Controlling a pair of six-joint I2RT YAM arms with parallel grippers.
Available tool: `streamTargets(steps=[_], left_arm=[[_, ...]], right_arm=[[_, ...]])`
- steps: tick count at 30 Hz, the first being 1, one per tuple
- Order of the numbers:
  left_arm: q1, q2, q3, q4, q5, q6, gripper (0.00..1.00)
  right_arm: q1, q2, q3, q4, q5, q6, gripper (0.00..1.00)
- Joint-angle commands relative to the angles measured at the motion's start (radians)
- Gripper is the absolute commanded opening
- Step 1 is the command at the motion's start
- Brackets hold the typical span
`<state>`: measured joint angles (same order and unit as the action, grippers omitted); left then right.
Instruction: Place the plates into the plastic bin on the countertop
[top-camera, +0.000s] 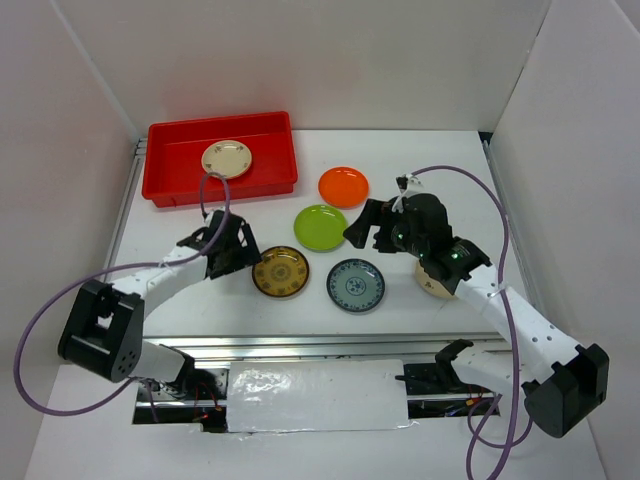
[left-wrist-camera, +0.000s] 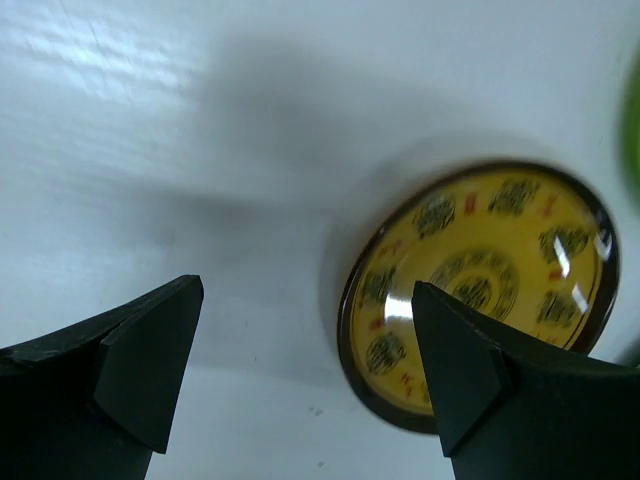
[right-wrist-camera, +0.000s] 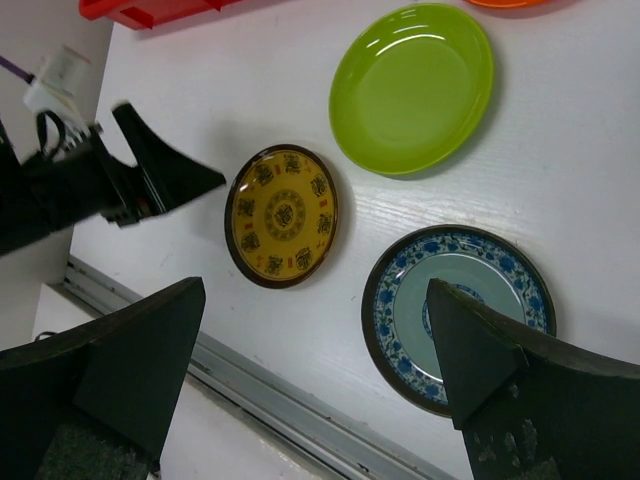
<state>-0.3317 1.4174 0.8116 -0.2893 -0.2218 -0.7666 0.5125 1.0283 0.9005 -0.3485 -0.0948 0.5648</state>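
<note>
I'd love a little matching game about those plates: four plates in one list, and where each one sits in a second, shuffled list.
1 cream plate
2 gold plate
3 orange plate
4 blue plate

A next to the left gripper
B in the red bin
C right of the gold plate
D behind the green plate, toward the far wall

Pairs: 1-B, 2-A, 3-D, 4-C

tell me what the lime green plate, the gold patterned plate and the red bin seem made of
Round lime green plate: probably plastic or melamine, glossy; flat even colour, soft highlights on its rim.
Round dark-rimmed gold-patterned plate: glazed ceramic or printed melamine, unclear which; bright glare spots on its surface.
Shallow rectangular bright red bin: moulded plastic, smooth slight sheen; thin raised rim, uniform colour.
</note>
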Motion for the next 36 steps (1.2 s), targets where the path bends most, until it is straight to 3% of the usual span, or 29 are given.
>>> streamTargets(steps=[1, 9, 13, 19, 27, 36], left_arm=[[-0.026, -0.118, -0.084, 0.088, 0.025, 0.003, 0.99], [-0.021, -0.143, -0.235, 0.179, 0.124, 0.023, 0.98], [-0.020, -0.120, -0.276, 0.206, 0.114, 0.036, 0.80], [-0.020, -0.057, -0.304, 0.280, 0.139, 0.030, 0.65], [-0.001, -0.055, -0.357, 0.378, 0.167, -0.003, 0.57], [0.000, -0.067, -0.351, 0.357, 0.139, -0.022, 0.21]], right_arm=[[-0.011, -0.030, -0.017, 0.080, -0.031, 0.010, 1.00], [-0.012, -0.039, -0.037, 0.080, -0.059, 0.017, 1.00], [-0.012, -0.056, -0.040, 0.071, -0.056, 0.017, 1.00], [-0.012, -0.071, -0.041, 0.075, -0.065, 0.024, 1.00], [-0.011, -0.071, -0.045, 0.080, -0.075, 0.032, 1.00], [-0.009, -0.080, -0.046, 0.075, -0.075, 0.035, 1.00]])
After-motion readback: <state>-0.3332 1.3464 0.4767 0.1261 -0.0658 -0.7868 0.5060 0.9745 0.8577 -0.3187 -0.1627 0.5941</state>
